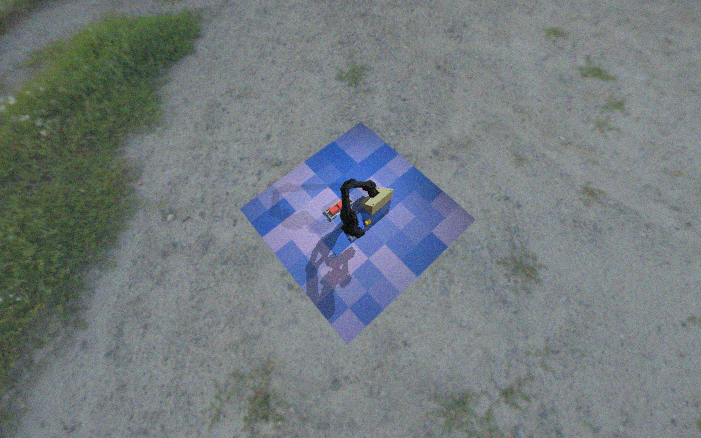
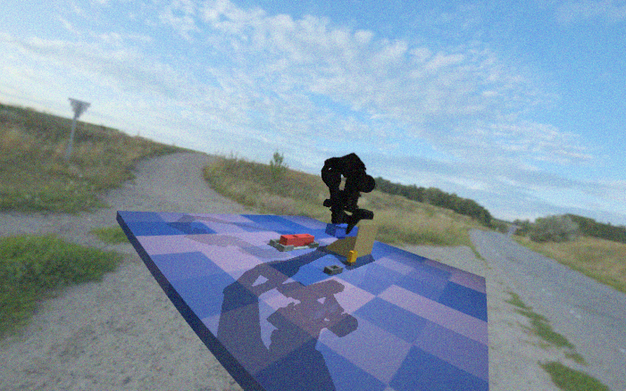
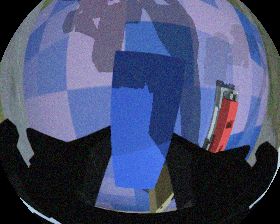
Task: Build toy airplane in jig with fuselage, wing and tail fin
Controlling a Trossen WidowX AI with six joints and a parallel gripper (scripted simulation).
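Observation:
My gripper (image 2: pixel 343 226) (image 3: pixel 140 131) is shut on the blue wing (image 2: pixel 337 232) (image 3: pixel 133 120) and holds it above the mat. The red fuselage (image 1: pixel 335 208) (image 2: pixel 296 238) (image 3: pixel 226 125) lies lengthwise in the grey cradle (image 2: pixel 286 248) (image 3: pixel 218 100), off to one side of the gripper. Its sockets show as dark openings in the wrist view. The yellow tail fin (image 1: pixel 367 221) (image 2: pixel 351 256) stands near the tan block, apart from the fuselage. The wing's tab cannot be made out.
A tan block (image 1: pixel 379 200) (image 2: pixel 366 237) (image 3: pixel 161 192) stands close to the arm, behind the tail fin. A small grey holder (image 2: pixel 329 270) sits on the blue and pink checked mat (image 1: pixel 347 326) (image 2: pixel 383 349), in front of the block. The arm's shadow falls across the mat.

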